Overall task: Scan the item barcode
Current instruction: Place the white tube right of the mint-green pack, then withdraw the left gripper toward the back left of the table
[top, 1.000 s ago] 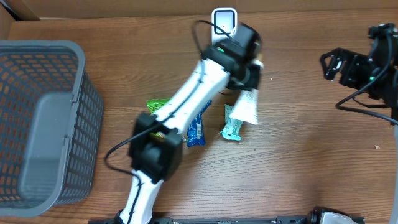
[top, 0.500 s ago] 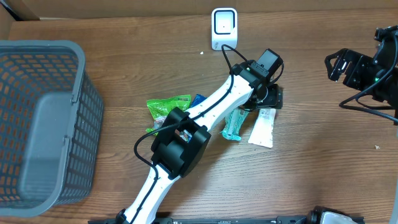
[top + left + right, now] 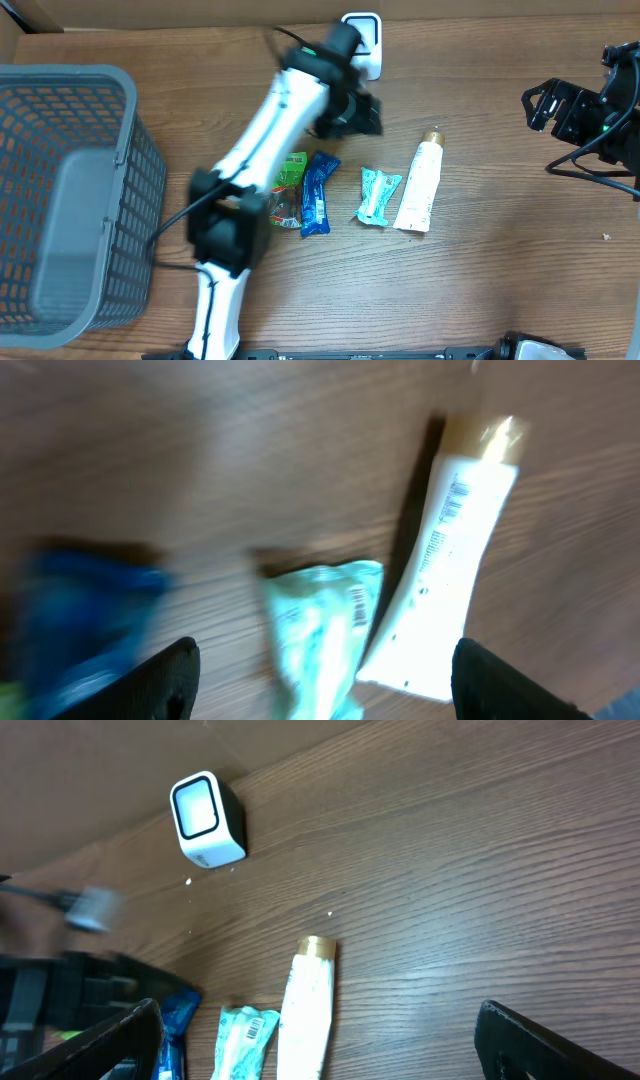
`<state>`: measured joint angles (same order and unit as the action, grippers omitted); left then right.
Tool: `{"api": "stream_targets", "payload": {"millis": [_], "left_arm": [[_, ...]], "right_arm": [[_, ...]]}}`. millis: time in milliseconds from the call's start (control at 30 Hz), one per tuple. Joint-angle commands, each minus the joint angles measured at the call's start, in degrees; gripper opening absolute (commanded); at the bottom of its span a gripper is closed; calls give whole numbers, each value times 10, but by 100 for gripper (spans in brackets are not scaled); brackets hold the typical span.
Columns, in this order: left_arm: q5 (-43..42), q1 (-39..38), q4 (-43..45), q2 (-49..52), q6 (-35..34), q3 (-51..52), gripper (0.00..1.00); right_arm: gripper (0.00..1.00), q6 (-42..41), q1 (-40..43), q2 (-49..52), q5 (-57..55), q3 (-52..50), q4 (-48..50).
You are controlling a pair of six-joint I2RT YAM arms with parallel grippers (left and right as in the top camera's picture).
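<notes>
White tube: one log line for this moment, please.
white tube: flat on table, ungripped | left tool: open, empty | right tool: open, empty

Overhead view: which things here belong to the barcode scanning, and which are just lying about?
Part of the job:
white scanner
white tube
teal packet
blue packet
green packet

Just lying about, as far as the pictures show:
grey basket

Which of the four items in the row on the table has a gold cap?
The white tube at the row's right end. The mint packet beside it, the blue packet and the green packet are flat wrappers without caps.
</notes>
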<state>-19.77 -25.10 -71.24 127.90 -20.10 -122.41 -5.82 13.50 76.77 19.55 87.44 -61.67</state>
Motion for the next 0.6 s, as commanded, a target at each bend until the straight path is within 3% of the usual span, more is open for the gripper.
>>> {"api": "stream_targets", "payload": {"millis": [0,100,233,567], "left_arm": [[25,25,-52,-63,134,-19,75],[111,44,-103,-65,170,-19,75],[259,86,-160,-63,169,-7,75],[238,226,-168,-63,203,-6,66]], "right_arm": [[100,-2,1,-2,7,14,1],[100,-2,1,-1,7,14,-2],[100,-2,1,-1,7,14,-5],[100,-2,1,-1,7,14,-7]]}}
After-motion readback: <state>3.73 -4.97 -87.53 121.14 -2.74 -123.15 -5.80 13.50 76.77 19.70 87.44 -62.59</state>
